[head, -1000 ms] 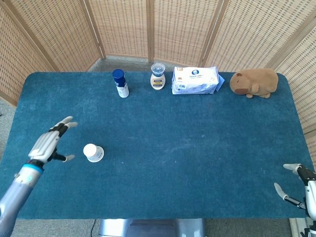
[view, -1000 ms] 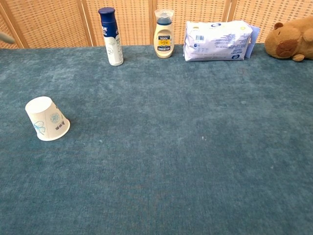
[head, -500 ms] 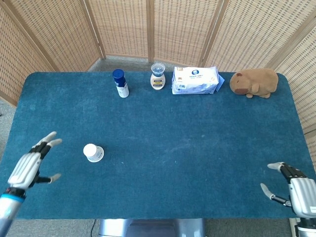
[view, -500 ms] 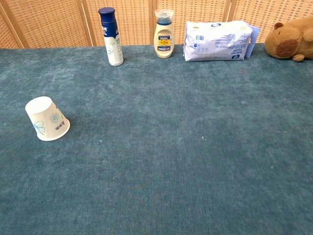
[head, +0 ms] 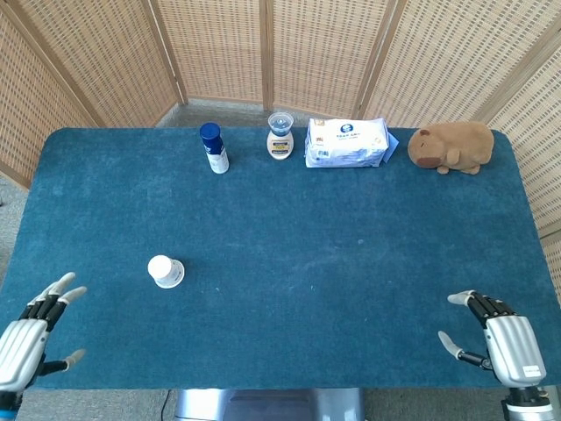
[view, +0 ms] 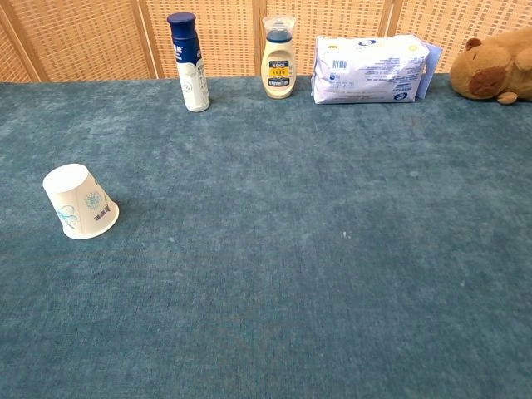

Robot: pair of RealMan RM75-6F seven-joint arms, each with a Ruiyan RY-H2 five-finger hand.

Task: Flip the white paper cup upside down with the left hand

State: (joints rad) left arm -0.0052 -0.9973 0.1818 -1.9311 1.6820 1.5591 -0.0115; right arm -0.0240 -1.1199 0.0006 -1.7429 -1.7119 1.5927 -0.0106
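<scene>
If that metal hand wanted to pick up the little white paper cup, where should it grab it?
Probably around the side wall of the white paper cup, near its middle. It stands rim-down on the blue cloth table, closed base on top, so nothing can hook inside. The left hand, empty with fingers apart, sits nearer the table's front edge and further left, so reaching in from that side looks simplest.

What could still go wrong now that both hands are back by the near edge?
1. The white paper cup already stands mouth-down, apart from everything; reaching in again with the left hand would likely knock it over.
2. It looks light, so bumping the table might shift it.
3. The chest view shows neither the left nor the right hand, so any move has only the head view to go by.
</scene>
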